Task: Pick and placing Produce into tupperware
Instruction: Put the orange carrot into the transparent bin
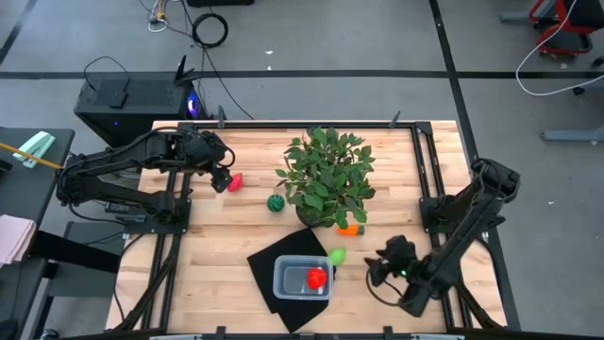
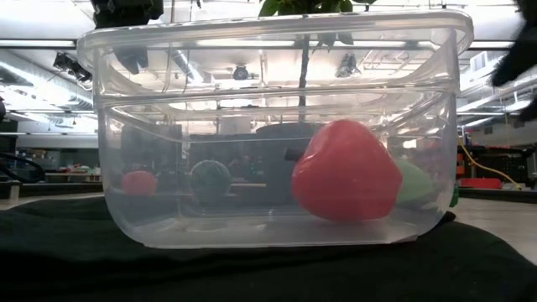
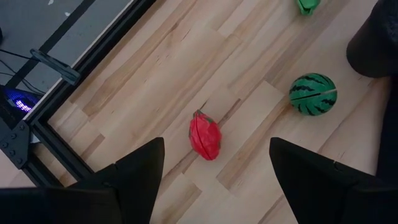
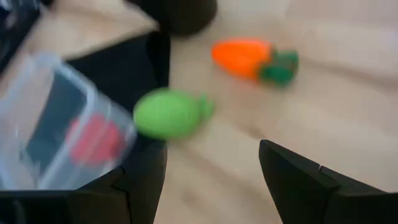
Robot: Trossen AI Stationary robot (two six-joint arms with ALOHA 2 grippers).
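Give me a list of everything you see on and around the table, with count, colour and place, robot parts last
Clear plastic rectangular tub: one, on black square mat, near edge.
Red toy fruit: one, inside tub.
Red toy pepper: one, on wood, before left end effector.
Dark green striped ball: one, left of plant.
Leafy potted plant: one, green, table centre.
Orange toy carrot: one, green top, by plant pot.
Light green toy piece: one, beside tub.
Black computer case: one, on floor.
Left end effector: open, empty.
Right end effector: open, empty.

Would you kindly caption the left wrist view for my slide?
Open left end effector above a red fruit on the table, striped green ball nearby.
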